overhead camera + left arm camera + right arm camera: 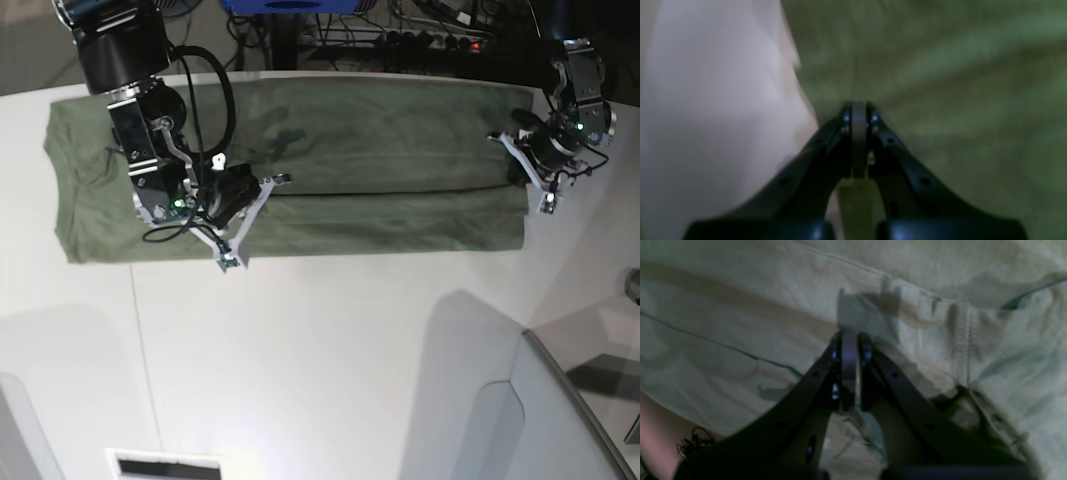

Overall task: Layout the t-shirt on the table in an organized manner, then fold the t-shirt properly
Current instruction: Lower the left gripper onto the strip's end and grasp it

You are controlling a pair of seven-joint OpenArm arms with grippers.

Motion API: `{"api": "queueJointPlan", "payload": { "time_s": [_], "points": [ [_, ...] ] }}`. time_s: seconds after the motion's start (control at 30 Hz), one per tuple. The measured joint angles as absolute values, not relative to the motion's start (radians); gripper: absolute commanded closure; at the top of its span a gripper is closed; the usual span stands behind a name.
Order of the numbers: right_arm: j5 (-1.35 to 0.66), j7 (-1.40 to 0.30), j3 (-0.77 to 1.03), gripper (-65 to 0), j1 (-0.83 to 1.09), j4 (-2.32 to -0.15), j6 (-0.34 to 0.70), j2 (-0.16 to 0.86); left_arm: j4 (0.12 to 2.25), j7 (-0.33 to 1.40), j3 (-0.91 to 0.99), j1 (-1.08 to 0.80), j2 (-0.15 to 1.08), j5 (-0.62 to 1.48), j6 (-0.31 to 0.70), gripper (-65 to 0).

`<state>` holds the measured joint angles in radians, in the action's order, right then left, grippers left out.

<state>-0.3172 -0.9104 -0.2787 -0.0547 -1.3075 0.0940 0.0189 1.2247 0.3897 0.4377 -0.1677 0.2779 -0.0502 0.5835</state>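
Left wrist view shows my left gripper (859,111) pinched together on the olive t-shirt (300,180) at its edge, and my right gripper (849,340) is closed too, nipping cloth near a stitched hem, I judge so both ends stay taut for a fold. The shirt lies as a long band across the white table (330,350), cables (420,30) beyond.

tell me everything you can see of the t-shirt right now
The t-shirt is olive-green, soft-looking cloth with stitched hems, lying flat as a long band across the far side of the white table. A lengthwise fold runs along its near half and there are light wrinkles. The right gripper sits by that fold, the left gripper at the shirt's end; both are shut, and whether they pinch cloth is unclear.
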Motion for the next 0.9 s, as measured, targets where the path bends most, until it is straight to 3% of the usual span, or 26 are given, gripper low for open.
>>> {"api": "queueJointPlan", "payload": {
  "time_s": [0.4,0.53,0.63,0.73,0.9],
  "points": [
    [-0.317,-0.909,-0.279,-1.5,-0.055,-1.307,0.094,0.019,1.219,0.392,0.436,-0.082,0.352,-0.048,0.599,0.0],
    [-0.318,-0.908,-0.279,-1.5,-0.055,-1.307,0.094,0.019,1.158,0.576,0.351,-0.001,0.428,-0.049,0.583,0.0],
    [-0.317,-0.908,-0.279,-1.5,-0.055,-1.307,0.094,0.018,1.184,0.599,0.309,0.011,0.435,-0.044,0.583,0.0],
    [-0.316,-0.908,-0.279,-1.5,-0.055,-1.307,0.094,0.019,1.213,0.599,0.295,0.008,0.422,-0.03,0.6,-8.1],
    [-0.317,-0.908,-0.279,-1.5,-0.055,-1.307,0.094,0.019,1.213,0.603,0.298,0.012,0.417,-0.045,0.598,-8.9]
  ]
}}
